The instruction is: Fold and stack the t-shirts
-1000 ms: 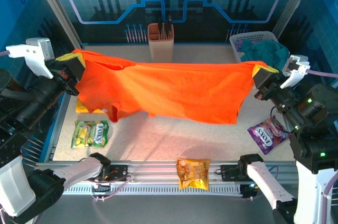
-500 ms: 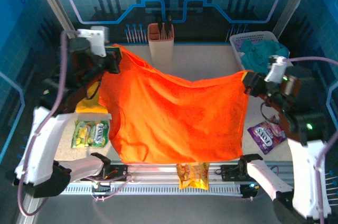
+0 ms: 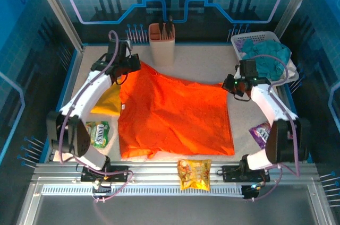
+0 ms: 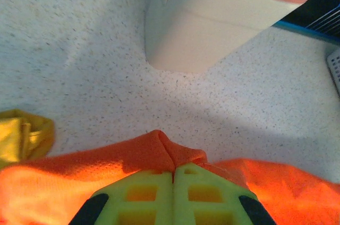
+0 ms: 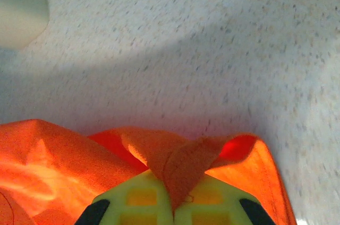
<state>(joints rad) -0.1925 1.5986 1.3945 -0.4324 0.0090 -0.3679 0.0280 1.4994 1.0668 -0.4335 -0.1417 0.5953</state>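
Speckled table (image 3: 180,63), blue-walled enclosure. The orange t-shirt (image 3: 175,116) is being lowered onto it, pinched at both far corners. The left gripper (image 4: 173,172) has its fingers closed tight on a fold of orange cloth that bunches just ahead of the tips. The mustard t-shirt (image 4: 21,140) lies crumpled off to their left. The right gripper (image 3: 232,83) has its fingers clamped on the other corner, with a flap draped over the tips. Judgement: this is the laying-flat step and folding has not begun. The next move calls for releasing both corners, then regripping one side to carry it across.
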